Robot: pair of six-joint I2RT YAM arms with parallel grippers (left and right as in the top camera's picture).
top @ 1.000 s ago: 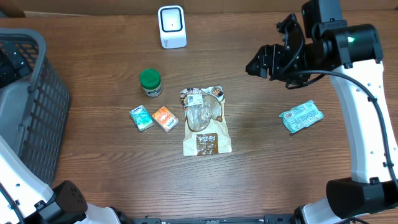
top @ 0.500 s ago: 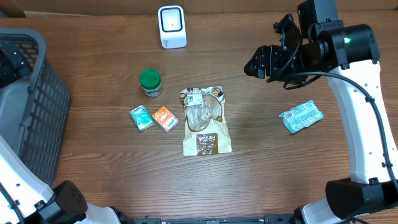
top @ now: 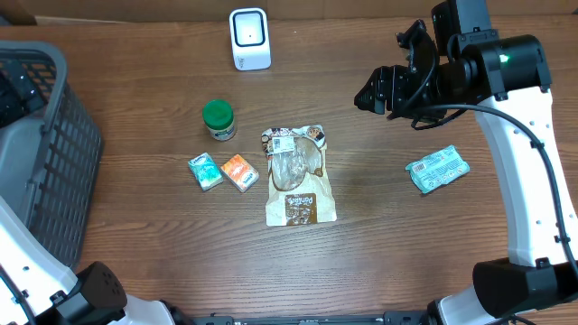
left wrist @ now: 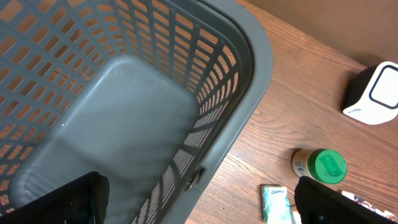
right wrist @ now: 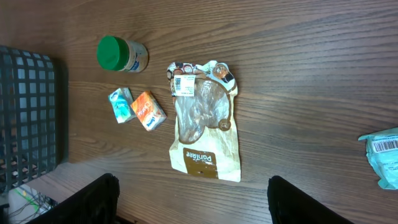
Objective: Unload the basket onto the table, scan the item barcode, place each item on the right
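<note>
Scan not begun: no item is held and none is presented at the scanner.

The grey basket (left wrist: 249, 74) is found directly beneath the left gripper (left wrist: 199, 208), whose fingers are spread fully wide with nothing between them. The right gripper (top: 372, 93) is held above the table (top: 135, 253), its fingers parted and empty. The snack bag (right wrist: 205, 124) is seen flat on the table to its left and nearer the robot, label up. The white scanner (top: 249, 39) stands well apart to its left. The teal pack (top: 437, 170) lies to its right, nearer the robot. The green-lidded jar (top: 219, 119), the orange packet (top: 239, 171) and the teal packet (top: 205, 171) are grouped farther left, beyond the bag. Which item is meant cannot be told. It is judged that pick-up, carrying to the scanner and presenting the barcode are all left.
</note>
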